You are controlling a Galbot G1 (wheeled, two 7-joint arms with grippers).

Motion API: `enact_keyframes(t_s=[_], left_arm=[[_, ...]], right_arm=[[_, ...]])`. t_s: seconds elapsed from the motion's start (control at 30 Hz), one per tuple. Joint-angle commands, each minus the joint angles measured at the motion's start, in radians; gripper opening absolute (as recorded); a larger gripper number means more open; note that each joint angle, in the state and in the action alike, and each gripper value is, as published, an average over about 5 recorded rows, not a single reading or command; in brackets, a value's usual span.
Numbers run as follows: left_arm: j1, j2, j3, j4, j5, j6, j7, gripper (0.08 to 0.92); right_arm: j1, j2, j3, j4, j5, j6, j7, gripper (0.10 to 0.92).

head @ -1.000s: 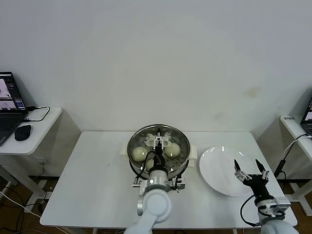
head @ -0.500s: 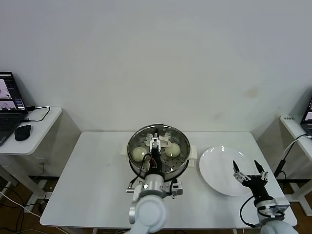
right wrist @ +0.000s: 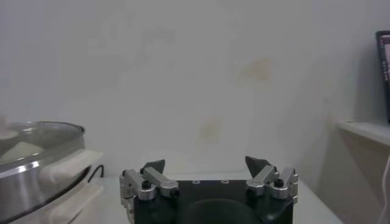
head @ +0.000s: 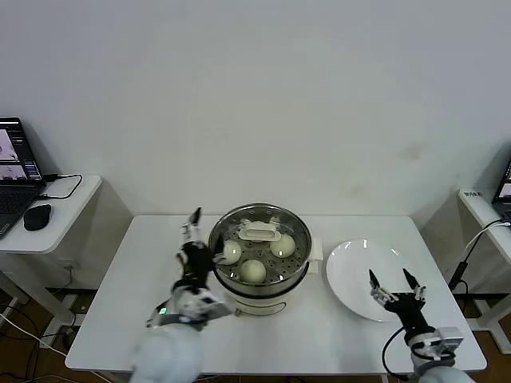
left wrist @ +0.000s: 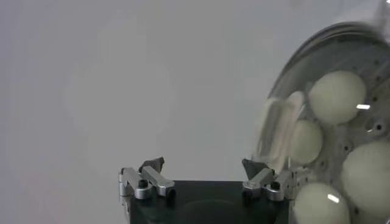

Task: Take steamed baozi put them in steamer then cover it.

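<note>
The steamer [head: 259, 289] stands mid-table with the cover [head: 267, 215] lying on it, cream handle [head: 258, 234] at its centre. Through the glass I see four steamed baozi [head: 253, 271]. My left gripper [head: 192, 227] hangs open and empty just left of the steamer, clear of it. In the left wrist view the open gripper [left wrist: 203, 165] is beside the steamer's rim [left wrist: 292, 61], with the baozi [left wrist: 336, 96] and lid handle [left wrist: 277, 128] under glass. My right gripper [head: 390, 277] is open and empty over the plate's near edge; the right wrist view shows its gripper [right wrist: 206, 163] open and the steamer [right wrist: 30, 173] off to one side.
A flat white plate [head: 351, 263] lies right of the steamer. A side table at the left carries a laptop [head: 16, 171] and a mouse [head: 37, 215]. Another side table [head: 483, 203] stands at the right. A cable [head: 471, 247] hangs there.
My left gripper has let go of the cover's handle and swung from over the steamer to its left side. The cover stays on the steamer. My right gripper drifted slightly nearer.
</note>
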State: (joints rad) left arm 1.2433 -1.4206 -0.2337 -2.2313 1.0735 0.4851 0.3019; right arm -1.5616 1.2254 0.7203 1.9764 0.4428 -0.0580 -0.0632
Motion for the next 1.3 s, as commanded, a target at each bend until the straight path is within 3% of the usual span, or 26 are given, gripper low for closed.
enact_keyframes(t_s=[0.03,0.17,0.3,0.53,0.9,1.3], left_arm=[[0.309,0.046,-0.485,0.009,-0.852,-0.404,-0.212,0.823],[0.414,0.038,-0.486,0.103,-0.896,-0.559,-0.314,0.823],[0.506,0.044,-0.453,0.119,-0.898,-0.552,-0.37,0.823],[0.549,0.011,-0.435,0.099,-0.935,-0.373,-0.358,0.823],[0.59,0.005,-0.405,-0.001,-0.97,-0.425,-0.334,0.823],[0.599,0.015,-0.39,-0.018,-0.98,-0.428,-0.338,0.823]], right_arm=[[-0.038,-0.006,-0.075,0.027,-0.089,-0.023,0.023,0.823],[-0.046,-0.016,-0.099,0.02,-0.098,-0.049,0.047,0.823],[-0.041,-0.017,-0.115,0.001,-0.082,-0.048,0.076,0.822],[-0.036,0.002,-0.141,-0.022,-0.062,-0.018,0.106,0.823],[-0.075,0.004,-0.098,0.032,-0.102,0.003,0.094,0.823],[-0.087,0.011,-0.084,0.048,-0.139,0.01,0.073,0.822]])
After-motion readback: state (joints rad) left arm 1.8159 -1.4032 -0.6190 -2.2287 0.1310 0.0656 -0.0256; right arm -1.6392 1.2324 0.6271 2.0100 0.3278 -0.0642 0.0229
